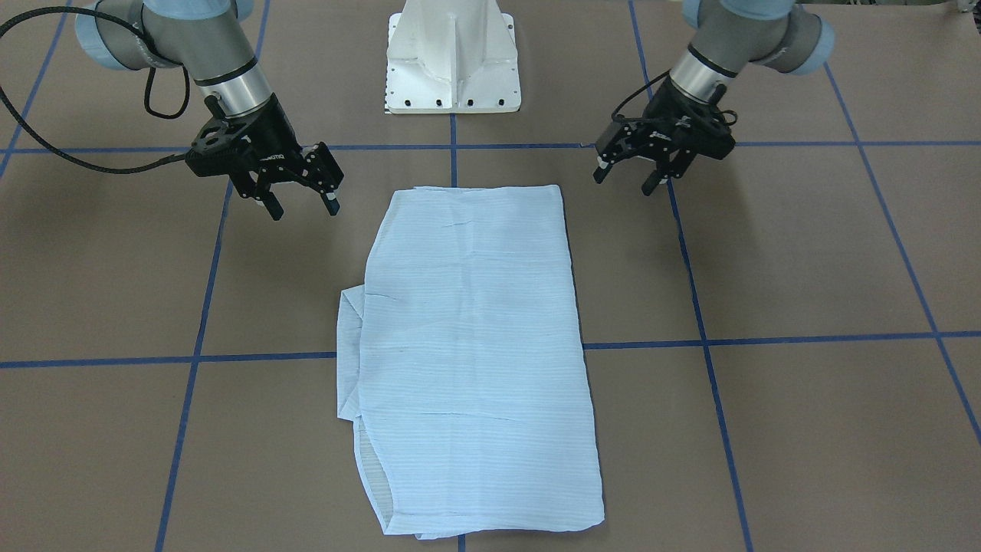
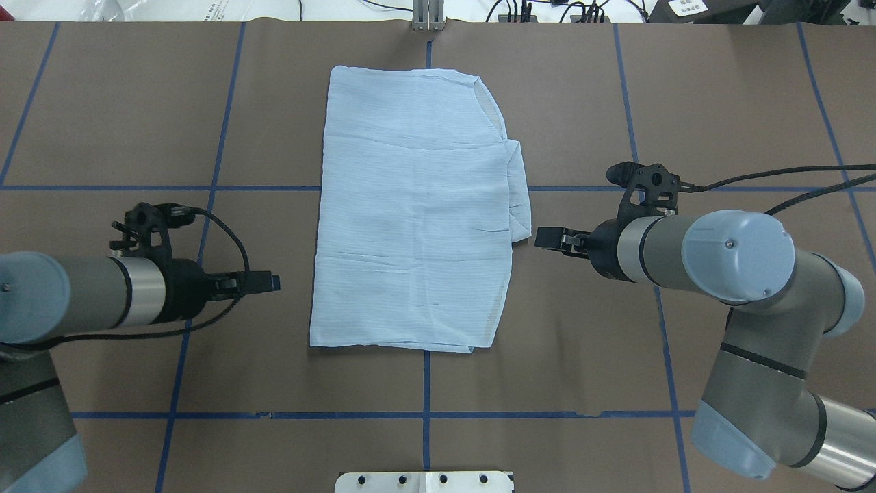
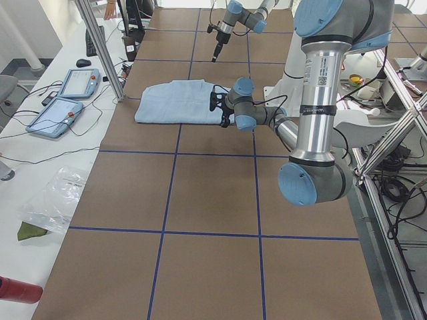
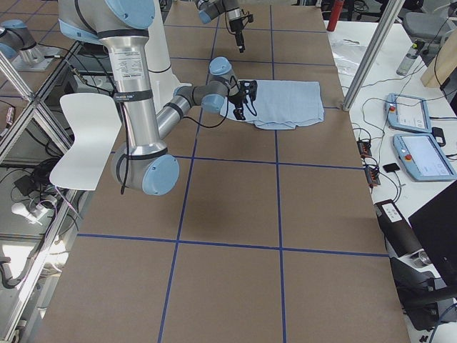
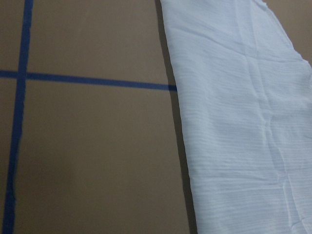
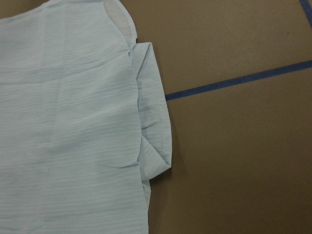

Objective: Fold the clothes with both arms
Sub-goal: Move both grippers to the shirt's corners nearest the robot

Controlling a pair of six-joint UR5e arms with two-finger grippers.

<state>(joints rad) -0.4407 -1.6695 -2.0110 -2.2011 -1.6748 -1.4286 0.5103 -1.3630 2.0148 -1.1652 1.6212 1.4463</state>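
Overhead exterior view, item 1: the shirt (image 2: 410,226) lies flat at the centre of the bench (image 2: 137,103), already narrowed to 1 long panel running from its near end by my base to its far end. Both long edges are fairly straight. A small flap (image 6: 153,126) of doubled cloth juts out of the edge on my right side, about midway along it.

Item 2: my left end effector (image 2: 263,282) hangs just off the shirt's left long edge, apart from the cloth. Its jaws are spread wide and hold nothing, as the front-facing view shows.

Item 3: my right end effector (image 2: 547,238) hangs just beside the flap without touching it. It is likewise wide apart and empty.

Assessment: the side folds look done, and the end-to-end fold is not yet begun. I judge this a pause between folds.

Requirement for the next move: each end effector must go to 1 corner of the same short end, come down to the bench, pinch all the thin layers together, then lift and carry that end over the other in step. The flap may need tucking first, or it will spoil the edge.
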